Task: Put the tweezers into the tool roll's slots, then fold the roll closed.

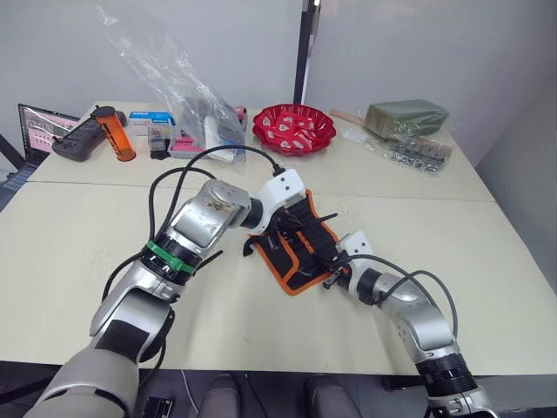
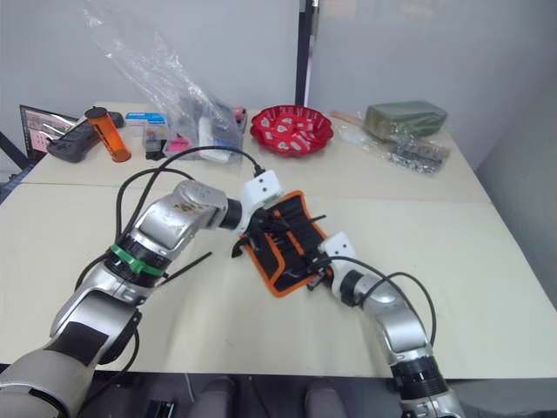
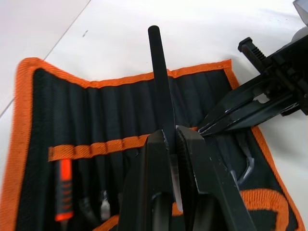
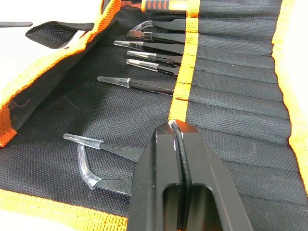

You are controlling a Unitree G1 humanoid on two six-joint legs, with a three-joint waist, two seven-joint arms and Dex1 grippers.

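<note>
The right gripper (image 1: 331,280) is reaching over the near edge of the tool roll (image 1: 296,244), which is lying open on the pale table (image 1: 487,261). Its two black fingers (image 4: 180,168) are pressed tight together, right at the orange strip that runs across the slots (image 4: 231,86). I cannot tell if they are pinching the cloth.

Beside that gripper, several tweezers (image 4: 144,85) are lying with their tails tucked in the slots and their clear-capped tips poking out. A bent one (image 4: 96,163) is lying nearest the orange edge.

The left gripper (image 3: 171,144) is hanging over the far side of the roll. It is pinching one slim black tweezer (image 3: 160,77) that is sticking straight out past its fingertips, above the roll.

A tool with an orange handle (image 3: 62,187) is sitting in a slot at one end.

Far back on the table are a red bowl (image 1: 293,127), a crumpled clear plastic bag (image 1: 174,78), an orange bottle (image 1: 114,133) and a green packet (image 1: 406,117).
</note>
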